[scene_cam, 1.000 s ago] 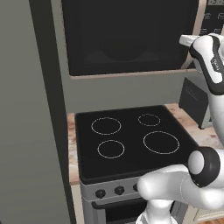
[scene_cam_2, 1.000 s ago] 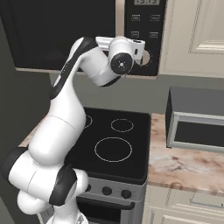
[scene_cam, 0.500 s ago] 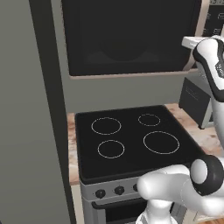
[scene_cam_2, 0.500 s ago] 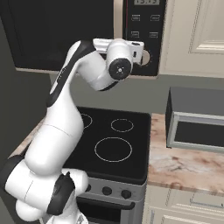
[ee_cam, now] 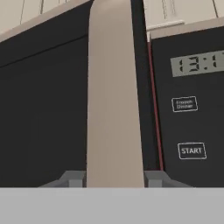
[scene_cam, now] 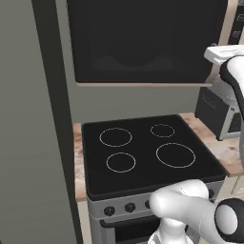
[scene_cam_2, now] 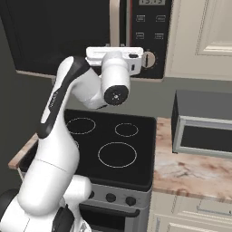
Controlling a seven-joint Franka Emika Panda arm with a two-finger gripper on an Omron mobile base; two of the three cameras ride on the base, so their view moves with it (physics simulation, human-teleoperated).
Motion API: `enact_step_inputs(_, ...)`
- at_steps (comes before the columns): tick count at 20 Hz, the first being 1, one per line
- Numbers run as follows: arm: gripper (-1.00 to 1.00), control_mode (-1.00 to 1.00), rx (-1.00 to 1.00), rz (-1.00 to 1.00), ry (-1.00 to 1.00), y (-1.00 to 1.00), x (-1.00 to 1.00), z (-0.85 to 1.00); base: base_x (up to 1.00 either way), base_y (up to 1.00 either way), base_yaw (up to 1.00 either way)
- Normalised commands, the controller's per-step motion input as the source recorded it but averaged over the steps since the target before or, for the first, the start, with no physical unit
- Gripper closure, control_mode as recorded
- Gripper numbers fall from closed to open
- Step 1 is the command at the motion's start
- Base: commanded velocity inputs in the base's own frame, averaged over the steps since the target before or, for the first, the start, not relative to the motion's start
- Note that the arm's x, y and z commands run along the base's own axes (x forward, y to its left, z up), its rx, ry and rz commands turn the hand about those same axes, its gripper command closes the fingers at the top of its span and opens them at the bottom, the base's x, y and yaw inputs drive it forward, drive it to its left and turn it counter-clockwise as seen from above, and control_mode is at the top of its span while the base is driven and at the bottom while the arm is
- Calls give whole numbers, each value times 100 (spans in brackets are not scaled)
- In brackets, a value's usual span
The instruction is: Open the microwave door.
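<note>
Claw [ee_cam: 114,178] spread astride the beige bar handle [ee_cam: 114,92] of the glossy black microwave door [scene_cam: 143,40].

The microwave door [scene_cam: 143,40] is glossy black with thin beige trim; its handle [ee_cam: 114,94] is plain beige. The control panel [ee_cam: 190,96] is black with white-outlined buttons. The stovetop [scene_cam: 147,152] is black with thin white rings. The counter [scene_cam_2: 190,170] is mottled beige-brown.

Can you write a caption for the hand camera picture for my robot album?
Gripper straddles the microwave door's beige handle, beside the START button.
</note>
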Motion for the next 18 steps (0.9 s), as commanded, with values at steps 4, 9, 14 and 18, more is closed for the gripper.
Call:
enact_step_inputs(4, 100, -100, 0, 0, -1, 0, -89, 54, 0, 0, 0)
enact_step_inputs(9, 100, -100, 0, 0, 5, 10, -83, 65, 0, 0, 0)
enact_step_inputs(14, 100, -100, -2, 0, 15, 27, -82, 67, 0, 0, 0)
enact_step_inputs(18, 100, -100, -3, 0, 14, 31, -89, 53, 0, 0, 0)
